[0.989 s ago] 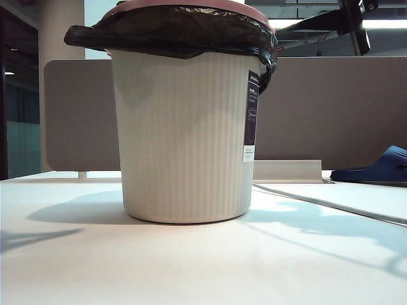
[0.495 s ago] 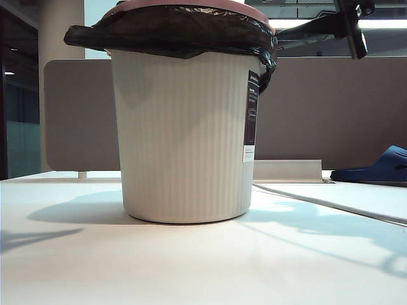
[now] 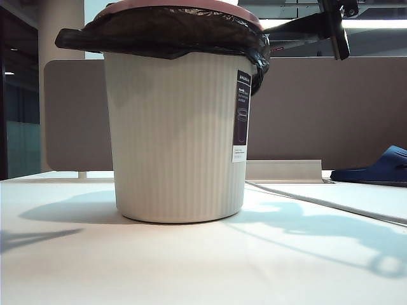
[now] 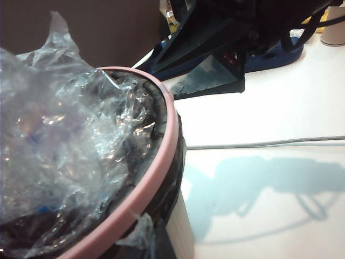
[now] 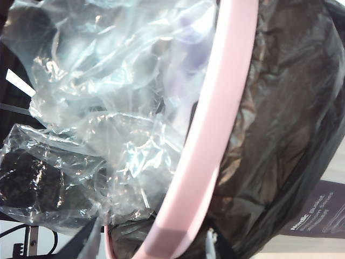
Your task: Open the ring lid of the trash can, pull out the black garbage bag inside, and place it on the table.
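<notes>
The cream ribbed trash can (image 3: 175,140) stands on the white table (image 3: 203,267). The pink ring lid (image 3: 184,5) sits on its rim, over the folded-down edge of the black garbage bag (image 3: 159,35). My right gripper (image 5: 151,245) is open and straddles the ring lid (image 5: 207,140), one finger inside the can and one outside over the black garbage bag (image 5: 280,124). In the exterior view it reaches the rim from the right (image 3: 272,39). My left gripper (image 4: 141,233) shows only as a pale tip just outside the ring lid (image 4: 161,162), shut. Crumpled clear plastic (image 4: 59,140) fills the can.
A dark blue slipper (image 3: 375,166) lies at the far right near a brown-grey partition (image 3: 324,108). A cable (image 3: 318,200) runs across the table right of the can. The right arm's dark gripper reaches to the can's rim in the left wrist view.
The trash can has slid a little to the left in the exterior view. The right arm at its rim has moved left with it.
</notes>
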### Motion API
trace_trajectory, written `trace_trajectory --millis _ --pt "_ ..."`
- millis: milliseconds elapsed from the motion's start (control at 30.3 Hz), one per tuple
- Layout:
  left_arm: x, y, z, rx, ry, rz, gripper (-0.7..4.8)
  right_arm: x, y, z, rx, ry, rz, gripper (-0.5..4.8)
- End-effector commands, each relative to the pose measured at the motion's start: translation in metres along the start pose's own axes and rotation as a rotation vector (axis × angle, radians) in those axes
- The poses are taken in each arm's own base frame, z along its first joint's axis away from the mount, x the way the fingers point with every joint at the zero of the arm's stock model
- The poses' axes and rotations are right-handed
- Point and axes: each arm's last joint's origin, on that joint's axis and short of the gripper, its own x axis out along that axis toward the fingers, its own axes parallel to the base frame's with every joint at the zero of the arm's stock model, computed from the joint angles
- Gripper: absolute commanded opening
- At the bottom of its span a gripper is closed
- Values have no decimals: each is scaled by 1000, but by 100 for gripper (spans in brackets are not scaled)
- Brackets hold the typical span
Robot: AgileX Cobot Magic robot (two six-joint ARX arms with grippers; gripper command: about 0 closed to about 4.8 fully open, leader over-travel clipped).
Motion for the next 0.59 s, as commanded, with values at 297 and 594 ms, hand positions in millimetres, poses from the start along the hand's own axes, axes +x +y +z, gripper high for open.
trace_trajectory --millis 297,594 --pt "-1 0 1 -3 -4 -4 -6 -1 9 2 -17 -2 72 243" --pt "0 0 0 -5 7 -9 -6 -1 14 4 -13 2 123 243"
